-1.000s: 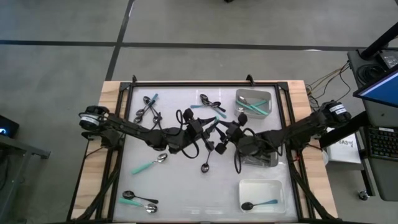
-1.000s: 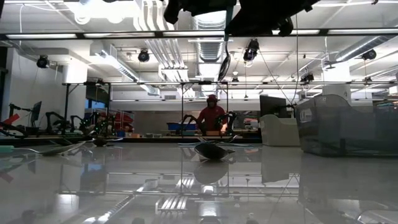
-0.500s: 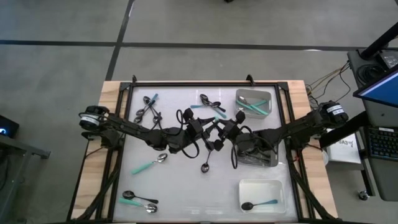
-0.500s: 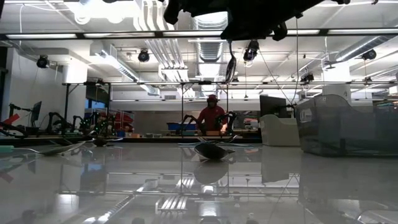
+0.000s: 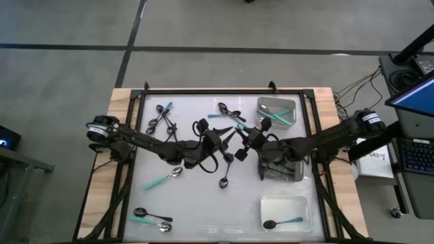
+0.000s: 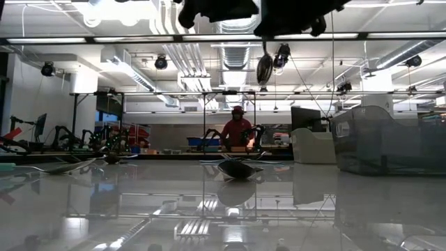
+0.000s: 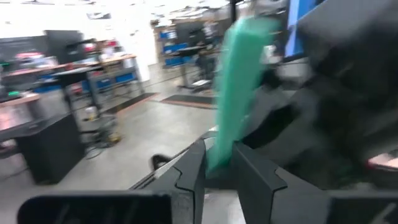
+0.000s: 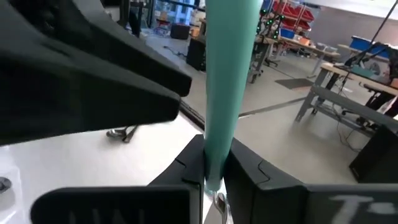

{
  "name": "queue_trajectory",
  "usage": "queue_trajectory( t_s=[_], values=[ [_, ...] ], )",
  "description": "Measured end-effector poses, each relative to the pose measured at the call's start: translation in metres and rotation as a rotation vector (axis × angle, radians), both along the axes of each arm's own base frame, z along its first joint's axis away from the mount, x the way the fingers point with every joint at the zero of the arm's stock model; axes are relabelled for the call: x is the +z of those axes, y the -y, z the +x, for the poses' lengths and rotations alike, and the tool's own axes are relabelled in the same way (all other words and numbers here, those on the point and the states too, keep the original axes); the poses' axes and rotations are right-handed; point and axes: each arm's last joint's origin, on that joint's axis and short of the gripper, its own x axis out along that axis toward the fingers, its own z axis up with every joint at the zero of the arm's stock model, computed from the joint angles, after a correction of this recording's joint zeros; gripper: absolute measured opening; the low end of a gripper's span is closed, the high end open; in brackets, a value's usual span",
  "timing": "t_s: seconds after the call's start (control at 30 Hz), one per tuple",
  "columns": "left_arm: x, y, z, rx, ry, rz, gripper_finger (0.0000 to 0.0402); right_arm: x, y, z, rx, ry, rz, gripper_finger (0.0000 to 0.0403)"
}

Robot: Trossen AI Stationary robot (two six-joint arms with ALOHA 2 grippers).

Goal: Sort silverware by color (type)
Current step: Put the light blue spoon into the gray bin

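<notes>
Mid-table handover: right gripper (image 8: 211, 171) clamps the teal-handled spoon (image 8: 227, 81), so left gripper (image 7: 214, 168), already letting go of it, should draw away cleanly first.

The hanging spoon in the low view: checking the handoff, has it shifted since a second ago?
Yes. The spoon has moved right, nearer the grey bin, and now hangs further right of the seated person.

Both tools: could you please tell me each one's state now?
Left tool: at the teal-handled spoon; letting go of it.
Right tool: closed on that spoon.
</notes>
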Motion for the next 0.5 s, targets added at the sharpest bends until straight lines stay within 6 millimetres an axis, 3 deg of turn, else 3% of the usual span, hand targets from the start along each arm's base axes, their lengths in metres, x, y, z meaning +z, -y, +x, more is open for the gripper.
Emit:
queue_trajectory(
  t_s=[0.27, 0.5],
  values=[
    [-0.003, -0.001, -0.001, 0.033, -0.043, 0.009, 0.0068, 0.016, 0.03, -0.032, -0.089, -0.153, -0.031, 0.0026],
    [-0.005, 0.0, -0.001, 0.031, -0.067, 0.015, 0.007, 0.01, 0.093, -0.075, -0.332, -0.381, 0.07, 0.0026]
  ],
)
